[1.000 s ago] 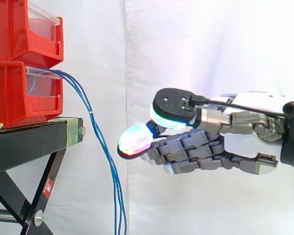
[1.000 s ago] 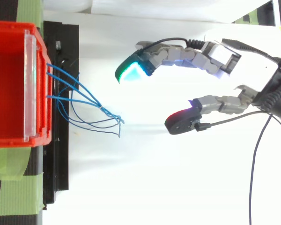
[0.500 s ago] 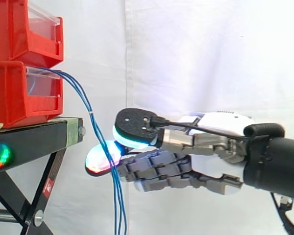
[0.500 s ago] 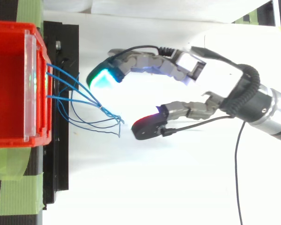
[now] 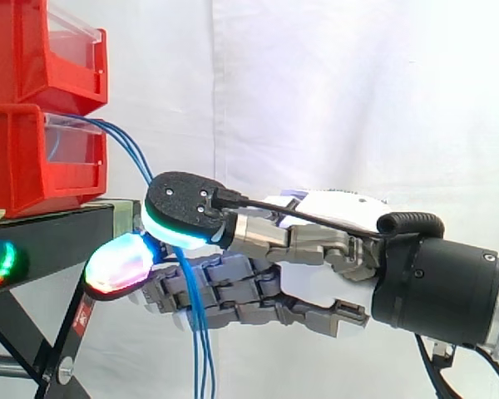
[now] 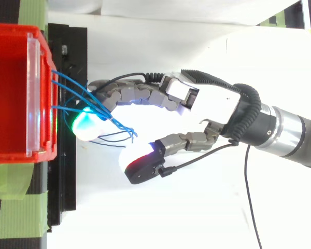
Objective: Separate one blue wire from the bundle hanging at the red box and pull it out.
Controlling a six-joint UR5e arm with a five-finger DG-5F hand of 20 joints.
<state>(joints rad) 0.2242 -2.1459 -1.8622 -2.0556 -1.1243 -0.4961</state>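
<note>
Two red bins are sitting stacked on the black stand point(image 5: 50, 241) at the left. From above, the upper red bin point(image 6: 10, 93) is showing its red floor behind a clear front panel point(image 6: 34, 98). The lower red bin point(image 5: 25, 166) is holding the blue wires point(image 5: 200, 349). A stretch of them is showing through its clear front, and they are coming out over the top of that front, arching away from the stand and hanging down well below it.

Nearest the side camera, the thumb point(image 5: 183, 212), its pad glowing cyan, is hovering just in front of the wires beside the stand's corner. Behind it, the wires are dropping through the gap of the hand point(image 5: 324, 249). Farther back, the fingers point(image 5: 116, 264), with a pad glowing pink and white, are reaching past the wires to the stand's edge.

From above, the wires are crossing over the fingers close to the bin's front, and the point where the bundle gathers is lying between the fingers and the thumb. The hand is staying spread and lightly curved, thumb well apart from the fingers, pinching nothing. Whether one wire is being parted from the rest cannot be told.

Farthest back, the white curtain point(image 5: 358, 83) is hanging.
</note>
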